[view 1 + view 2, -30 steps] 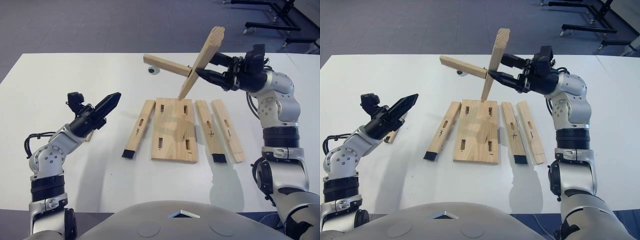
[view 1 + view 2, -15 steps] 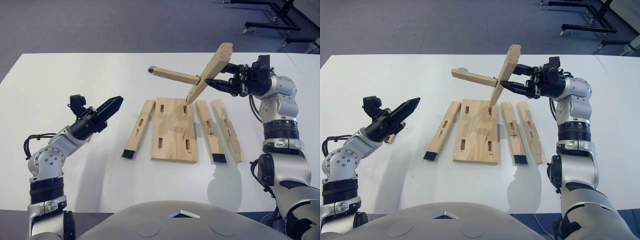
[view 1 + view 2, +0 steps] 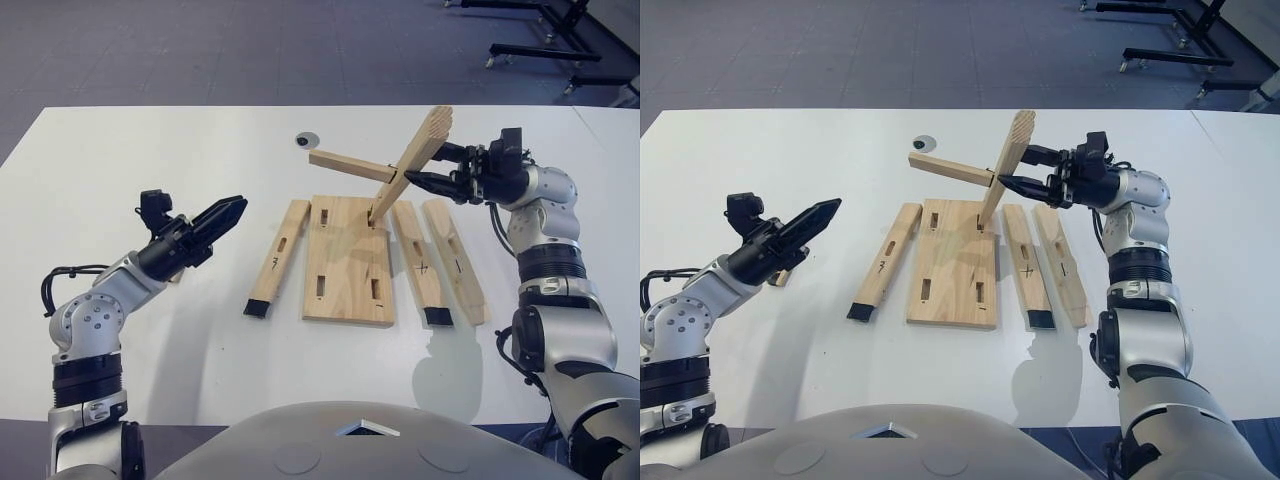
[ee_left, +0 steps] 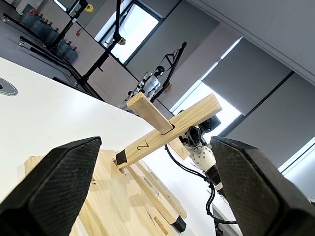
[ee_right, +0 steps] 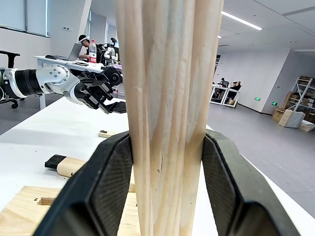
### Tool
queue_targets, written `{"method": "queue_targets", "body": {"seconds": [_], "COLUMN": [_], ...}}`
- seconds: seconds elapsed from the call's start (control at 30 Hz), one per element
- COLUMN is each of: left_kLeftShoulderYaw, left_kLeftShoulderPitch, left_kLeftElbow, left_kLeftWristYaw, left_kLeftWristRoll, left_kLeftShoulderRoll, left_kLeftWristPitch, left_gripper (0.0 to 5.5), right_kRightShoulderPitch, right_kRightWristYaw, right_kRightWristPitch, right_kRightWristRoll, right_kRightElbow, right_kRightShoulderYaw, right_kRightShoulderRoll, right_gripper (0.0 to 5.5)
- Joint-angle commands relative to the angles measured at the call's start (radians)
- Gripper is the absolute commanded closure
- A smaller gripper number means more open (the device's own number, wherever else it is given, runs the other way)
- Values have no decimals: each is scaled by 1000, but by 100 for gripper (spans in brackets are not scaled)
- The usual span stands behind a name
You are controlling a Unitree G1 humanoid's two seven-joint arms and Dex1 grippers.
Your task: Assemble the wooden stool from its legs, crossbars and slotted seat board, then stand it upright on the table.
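At the far right corner of the board [image 3: 345,262], the foot of a leg [image 3: 398,187] is held, the leg being clamped by the right gripper [image 3: 426,166] to its right. Its long axis leans rightward, so uprighting seems needed. The left gripper [image 3: 222,216] is held wide, well left of the board.

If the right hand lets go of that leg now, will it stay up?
Probably not: the leg leans steeply, its foot only at the board's far slot, and the crossbar sticking out sideways would likely pull it over. It looks like stiff wood, so the right hand's push shouldn't bend it.
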Motion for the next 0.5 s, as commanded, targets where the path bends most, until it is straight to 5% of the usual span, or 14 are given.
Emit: {"method": "queue_targets", "body": {"seconds": [0.03,0.5], "left_kLeftShoulderYaw": [-3,-1], "left_kLeftShoulderPitch": [-2,6], "left_kLeftElbow": [-12,-14], "left_kLeftWristYaw": [-6,-11], "left_kLeftWristRoll": [7,14], "left_kLeftShoulderRoll": [14,17], "left_kLeftWristPitch": [13,9], "left_gripper": [144,144], "right_kRightShoulderPitch": [11,29], "right_kRightWristYaw": [5,5], "right_kRightWristPitch": [13,43], "right_kRightWristRoll": [21,33], "right_kRightElbow": [-11,9], "right_kRightShoulderYaw": [7,46], "right_kRightShoulderRoll": [-5,-27], "right_gripper": [345,345]}}
